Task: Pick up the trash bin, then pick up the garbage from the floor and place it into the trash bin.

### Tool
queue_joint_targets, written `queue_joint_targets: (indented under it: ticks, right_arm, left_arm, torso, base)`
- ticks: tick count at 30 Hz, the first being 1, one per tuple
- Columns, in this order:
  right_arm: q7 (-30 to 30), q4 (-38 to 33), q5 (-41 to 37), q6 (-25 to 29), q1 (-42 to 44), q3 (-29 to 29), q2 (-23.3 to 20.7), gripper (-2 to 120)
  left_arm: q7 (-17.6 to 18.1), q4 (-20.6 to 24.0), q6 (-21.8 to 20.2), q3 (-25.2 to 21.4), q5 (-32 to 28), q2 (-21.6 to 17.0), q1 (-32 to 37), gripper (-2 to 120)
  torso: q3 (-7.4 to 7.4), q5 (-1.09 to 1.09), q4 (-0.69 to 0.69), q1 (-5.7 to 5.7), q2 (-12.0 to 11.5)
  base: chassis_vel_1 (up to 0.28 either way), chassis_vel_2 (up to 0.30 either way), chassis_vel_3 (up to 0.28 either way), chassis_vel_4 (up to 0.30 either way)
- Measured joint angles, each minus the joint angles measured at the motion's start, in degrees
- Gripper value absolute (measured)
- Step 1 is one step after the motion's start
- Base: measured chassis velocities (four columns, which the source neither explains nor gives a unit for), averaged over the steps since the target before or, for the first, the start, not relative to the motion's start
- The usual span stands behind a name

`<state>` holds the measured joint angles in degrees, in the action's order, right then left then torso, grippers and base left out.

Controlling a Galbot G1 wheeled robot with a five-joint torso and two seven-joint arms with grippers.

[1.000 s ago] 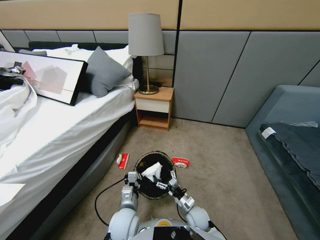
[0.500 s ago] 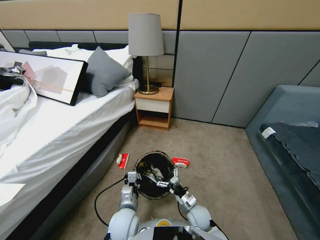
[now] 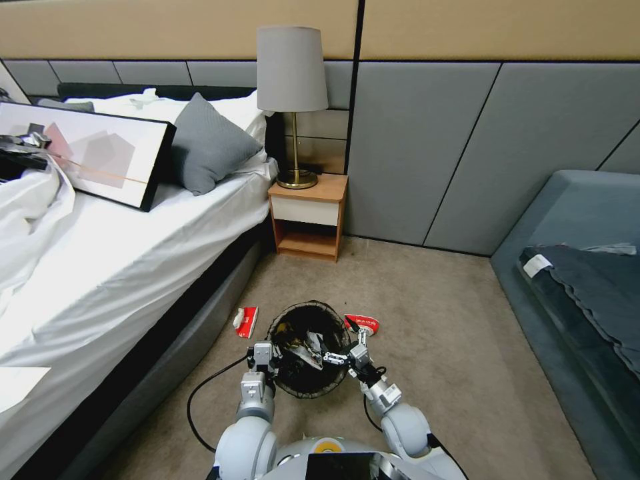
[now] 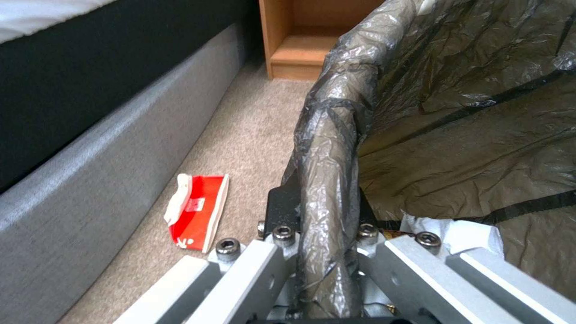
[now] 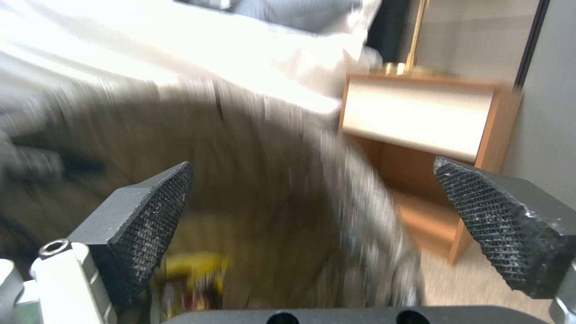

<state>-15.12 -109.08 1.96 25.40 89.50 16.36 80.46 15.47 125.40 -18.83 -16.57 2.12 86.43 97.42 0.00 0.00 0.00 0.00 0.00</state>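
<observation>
The trash bin is a round bucket lined with a dark bag, held just above the carpet in front of me. My left gripper is shut on its left rim, and the left wrist view shows the bag-covered rim clamped in the left gripper. My right gripper hangs open over the bin's right rim, nothing between its fingers. White paper and a yellow wrapper lie inside the bin. One red-and-white packet lies on the floor left of the bin, another right of it.
The bed runs along the left, its grey base close to the left packet. A wooden nightstand with a lamp stands ahead. A blue-grey sofa fills the right. Open carpet lies between.
A second ago my right gripper was open beside a white crumpled paper over the bin. The paper now lies inside, and the gripper has risen a little.
</observation>
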Motion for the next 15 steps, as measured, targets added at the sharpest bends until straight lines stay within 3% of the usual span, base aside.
queue_joint_targets:
  ticks: [5,10,15]
  right_arm:
    - [2.5,-5.9,1.8,0.5,2.4,1.6,1.0,100]
    - [9.0,-13.6,5.7,2.2,9.8,5.5,3.9,100]
    - [12.8,-14.7,6.1,3.2,13.7,6.1,5.8,100]
  left_arm:
    - [0.0,-0.3,0.0,-0.2,-0.1,0.0,-0.2,1]
    - [0.0,-0.4,0.2,-0.9,-0.4,0.1,-0.2,1]
    - [0.1,-0.4,0.3,-1.3,-0.5,0.1,-0.3,1]
  torso:
    - [0.0,-0.01,0.0,0.0,0.0]
    - [0.0,-0.01,-0.01,0.0,0.0]
    - [0.0,-0.01,-0.01,0.0,0.0]
  base:
    - [0.0,0.0,0.0,0.0]
    - [0.0,0.0,0.0,0.0]
    - [0.0,0.0,0.0,0.0]
